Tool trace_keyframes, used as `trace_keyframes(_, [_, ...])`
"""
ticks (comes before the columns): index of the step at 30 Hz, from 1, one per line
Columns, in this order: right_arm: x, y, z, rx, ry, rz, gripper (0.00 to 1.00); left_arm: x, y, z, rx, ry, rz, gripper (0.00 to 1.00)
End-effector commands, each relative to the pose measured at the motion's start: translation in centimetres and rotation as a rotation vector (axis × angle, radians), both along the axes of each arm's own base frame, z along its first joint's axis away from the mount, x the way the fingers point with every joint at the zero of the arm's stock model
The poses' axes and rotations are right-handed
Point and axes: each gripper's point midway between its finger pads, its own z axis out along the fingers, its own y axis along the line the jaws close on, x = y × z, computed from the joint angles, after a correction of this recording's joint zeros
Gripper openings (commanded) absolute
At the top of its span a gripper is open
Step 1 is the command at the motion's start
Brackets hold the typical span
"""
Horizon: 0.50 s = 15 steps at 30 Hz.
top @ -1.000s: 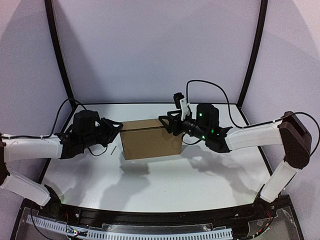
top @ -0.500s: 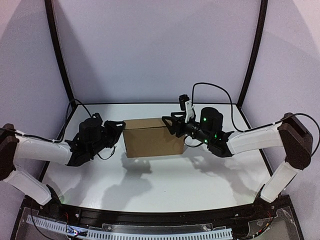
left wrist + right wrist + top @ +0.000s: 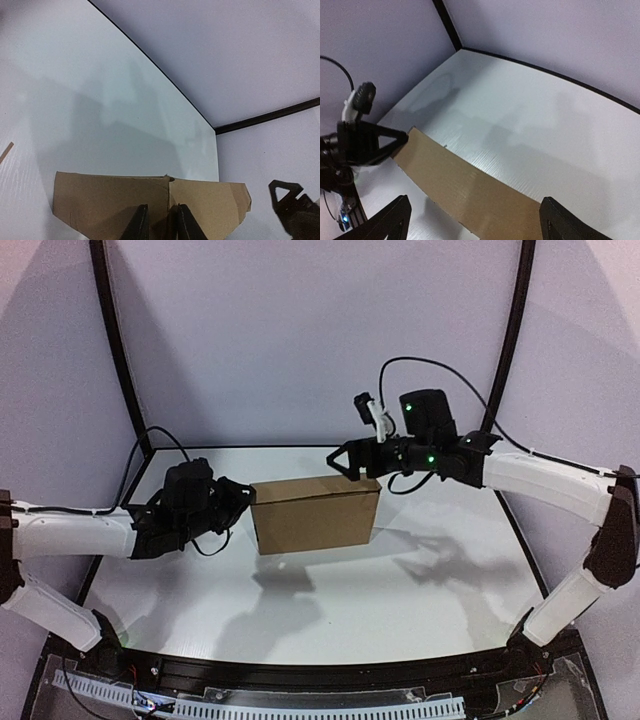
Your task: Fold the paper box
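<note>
Surface of plain white board [image 3: 400,610] fills the space between the two arms. Above its middle, toward the back, hangs the paper box [image 3: 315,518], a closed rectangular block of plain brown cardboard. It is lifted clear, with its shadow lying on the white below it. The left tool [image 3: 248,502] reaches in from the left, and its black fingers [image 3: 138,226] are pressed close together, pinching an upright cardboard edge at the box's left end. The right tool [image 3: 355,468] hovers over the box's top right back edge with its fingers [image 3: 395,216] spread wide. Whether it touches the cardboard I cannot tell. A small brown sliver [image 3: 6,152] lies on the surface.
</note>
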Motion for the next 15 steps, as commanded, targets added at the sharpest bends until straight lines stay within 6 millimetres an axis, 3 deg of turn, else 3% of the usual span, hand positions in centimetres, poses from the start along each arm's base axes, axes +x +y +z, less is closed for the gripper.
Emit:
trace_keyframes(1, [0.2,-3.0,3.8,0.092,0.066,0.032,0.97,-6.4,3.5,-12.9,0.433,0.411,-0.144,0.01])
trace_keyframes(4, [-0.2,-4.8,3.3,0.106,0.161,0.078,0.98,-5.9,3.4,-12.8,0.459,0.404,-0.142,0.01])
trace_keyframes(9, [-0.9,-8.1,-0.4,0.056,0.349,0.078,0.92,-5.5,3.4,-12.8,0.498,0.406,-0.144,0.01])
trace_keyframes(13, [-2.3,-7.7,-1.6,0.105,0.401,0.151,0.85,-5.4,3.0,-12.6,0.502,0.412,-0.155,0.01])
trace_keyframes(15, [-2.4,-7.3,-2.1,0.119,0.432,0.17,0.77,-5.4,2.9,-12.5,0.508,0.415,-0.164,0.01])
